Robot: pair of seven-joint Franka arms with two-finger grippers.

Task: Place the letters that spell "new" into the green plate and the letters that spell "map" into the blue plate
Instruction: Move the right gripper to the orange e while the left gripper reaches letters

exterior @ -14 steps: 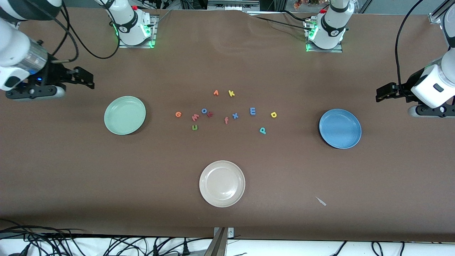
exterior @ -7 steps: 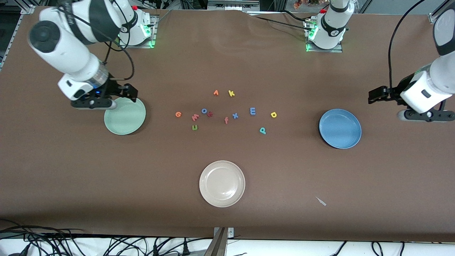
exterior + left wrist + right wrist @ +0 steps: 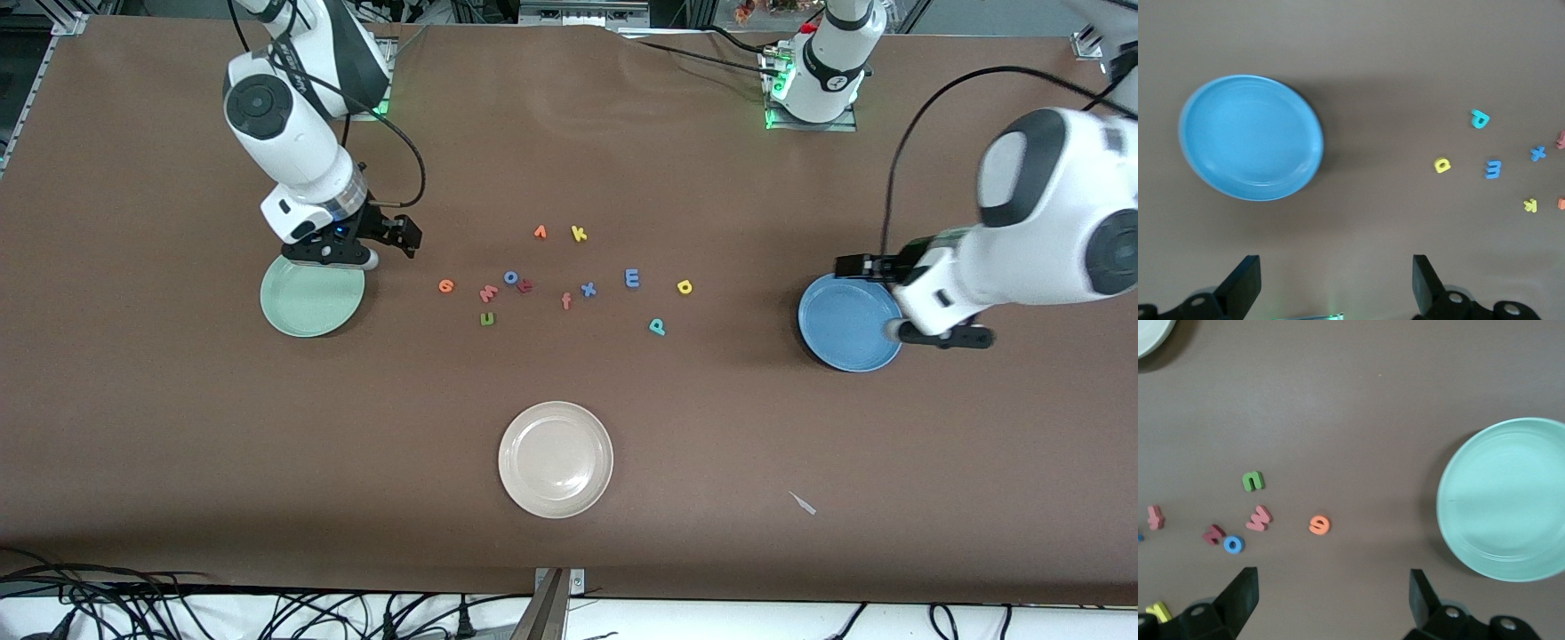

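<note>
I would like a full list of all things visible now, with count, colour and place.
green plate: 1, mint, toward the right arm's end.
blue plate: 1, blue, toward the left arm's end.
white plate: 1, cream, nearest the front camera.
new letters: 3, olive n, orange e, pink w, on the table mid-way.
map letters: 3, blue m, yellow a, teal p, beside them.
other letters: 6, mixed colours, among them.
right gripper: 1, open, beside the green plate.
left gripper: 1, open, over the blue plate's rim.
</note>
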